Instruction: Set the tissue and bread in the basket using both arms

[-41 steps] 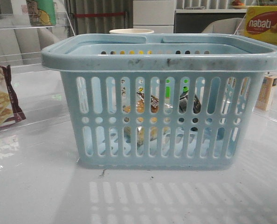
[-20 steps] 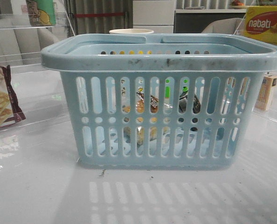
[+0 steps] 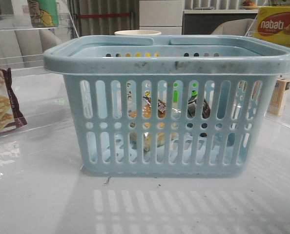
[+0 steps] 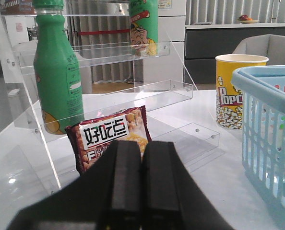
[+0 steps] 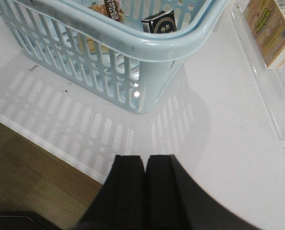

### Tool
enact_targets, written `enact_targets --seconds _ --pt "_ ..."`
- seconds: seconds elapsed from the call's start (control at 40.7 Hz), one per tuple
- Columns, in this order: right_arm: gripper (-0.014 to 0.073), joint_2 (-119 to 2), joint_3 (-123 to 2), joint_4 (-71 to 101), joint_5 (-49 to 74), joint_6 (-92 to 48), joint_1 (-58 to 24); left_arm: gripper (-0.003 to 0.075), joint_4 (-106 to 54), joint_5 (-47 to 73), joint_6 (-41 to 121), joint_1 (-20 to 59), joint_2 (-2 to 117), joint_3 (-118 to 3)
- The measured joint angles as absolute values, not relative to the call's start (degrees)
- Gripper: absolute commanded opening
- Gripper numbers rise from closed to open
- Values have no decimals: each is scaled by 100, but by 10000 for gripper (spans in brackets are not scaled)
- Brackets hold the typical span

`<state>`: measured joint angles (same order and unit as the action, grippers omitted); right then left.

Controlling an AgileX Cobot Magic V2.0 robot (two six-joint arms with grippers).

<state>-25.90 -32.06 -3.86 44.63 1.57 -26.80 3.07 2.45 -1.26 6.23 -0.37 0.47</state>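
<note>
Inside basket (image 3: 172, 61), mid-table: bread (image 3: 147, 112) and tissue (image 5: 160, 21) both lying on floor. Left gripper (image 4: 141, 182) closed, empty; right gripper (image 5: 145, 187) closed, empty. Task looks finished; nothing left.

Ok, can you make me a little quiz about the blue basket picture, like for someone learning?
1. True or false: the bread and the tissue already lie inside the basket.
2. How do the left gripper and right gripper stand: A) both shut, holding nothing, B) both open, C) one holds the bread?
3. Fill in: the yellow cup beside the basket has ____ printed on it.

Key: 1 true; 2 A; 3 popcorn.
</note>
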Motion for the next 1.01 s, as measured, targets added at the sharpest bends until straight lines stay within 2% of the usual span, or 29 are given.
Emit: enact_targets --seconds 0.541,0.664,0.861,1.008 --pt "55 -2451 -3138 -386 4439 160 -2629 91 317 231 -126 623 -37 47" --pt "55 -2009 -2835 -397 4077 160 -2106 91 317 231 -126 623 -37 47" --pt "55 -905 -1787 -397 2985 160 -820 91 317 231 -126 623 -37 47" --pt "55 -297 -944 -397 2154 160 -184 91 317 231 -126 623 -37 47"
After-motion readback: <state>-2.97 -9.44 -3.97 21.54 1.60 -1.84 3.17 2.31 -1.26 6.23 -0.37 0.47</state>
